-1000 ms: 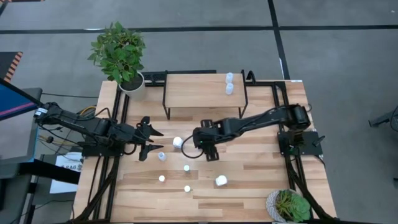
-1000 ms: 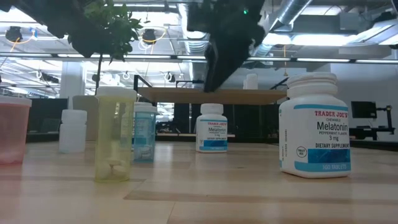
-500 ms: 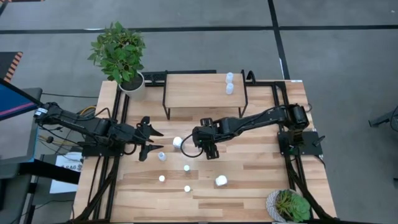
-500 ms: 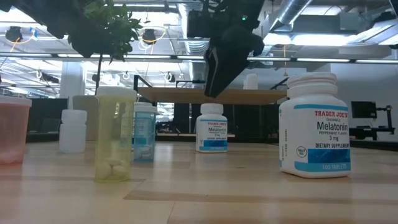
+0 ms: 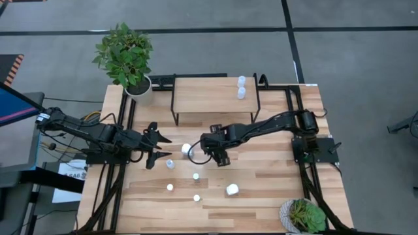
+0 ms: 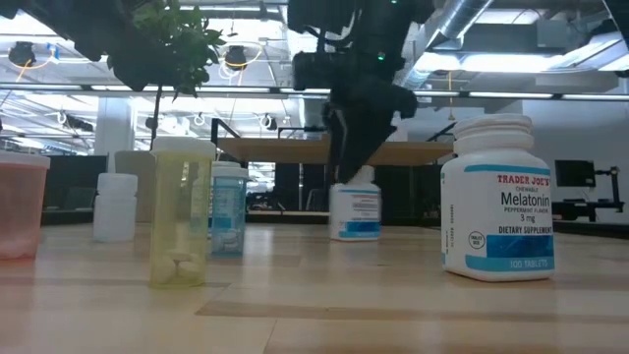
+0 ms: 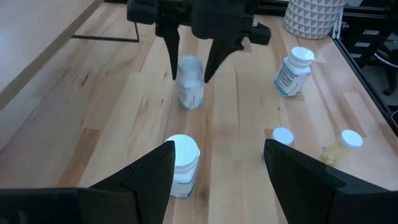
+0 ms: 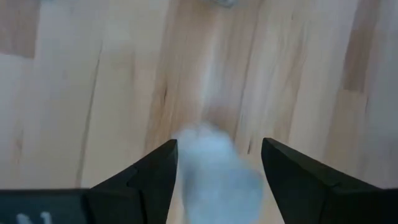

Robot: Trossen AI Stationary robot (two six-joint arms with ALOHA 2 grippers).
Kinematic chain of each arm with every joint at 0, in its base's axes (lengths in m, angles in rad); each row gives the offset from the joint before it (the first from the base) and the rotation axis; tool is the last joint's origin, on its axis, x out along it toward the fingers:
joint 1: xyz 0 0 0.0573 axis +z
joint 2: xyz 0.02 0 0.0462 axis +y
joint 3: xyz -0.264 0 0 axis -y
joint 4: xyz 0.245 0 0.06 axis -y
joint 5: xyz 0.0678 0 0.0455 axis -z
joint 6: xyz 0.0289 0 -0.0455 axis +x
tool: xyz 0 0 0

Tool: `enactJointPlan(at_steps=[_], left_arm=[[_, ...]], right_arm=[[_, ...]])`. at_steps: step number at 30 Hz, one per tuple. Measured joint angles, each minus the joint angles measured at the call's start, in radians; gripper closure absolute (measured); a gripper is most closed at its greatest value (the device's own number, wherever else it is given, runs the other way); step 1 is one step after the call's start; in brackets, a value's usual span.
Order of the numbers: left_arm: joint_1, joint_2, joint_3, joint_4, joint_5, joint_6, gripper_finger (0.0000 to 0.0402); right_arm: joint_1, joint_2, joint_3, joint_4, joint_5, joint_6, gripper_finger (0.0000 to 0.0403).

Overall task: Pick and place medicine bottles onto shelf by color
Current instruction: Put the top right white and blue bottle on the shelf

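— So, where is the right claw (image 5: 215,145)?

— It is spread open around a white medicine bottle (image 6: 355,210) at mid-table (image 5: 274,179), fingers either side — no grip can be seen.

— And the left claw (image 5: 161,151)?

— Held open well above the table, near a pale blue bottle (image 5: 170,163). Two bottles (image 5: 240,87) are seen on the shelf (image 5: 202,94).

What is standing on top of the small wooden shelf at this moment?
Two small pale bottles stand near the right end of the shelf. The rest of its top looks bare. What lies under the board is covered from above.
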Motion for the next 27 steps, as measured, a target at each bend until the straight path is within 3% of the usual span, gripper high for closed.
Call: enactJointPlan(at_steps=[12,23,27], left_arm=[[0.0,0.0,0.0,0.004,0.0,0.0,0.0168],[0.0,0.0,0.0,0.003,0.0,0.0,0.0168],[0.0,0.0,0.0,0.003,0.0,0.0,0.0168]], right_arm=[[0.008,0.006,0.03,-0.033,0.0,-0.016,0.0147],[0.042,0.001,0.396,-0.576,-0.001,0.203,0.0147],[0.049,0.001,0.458,-0.724,0.0,0.208,0.0147]])
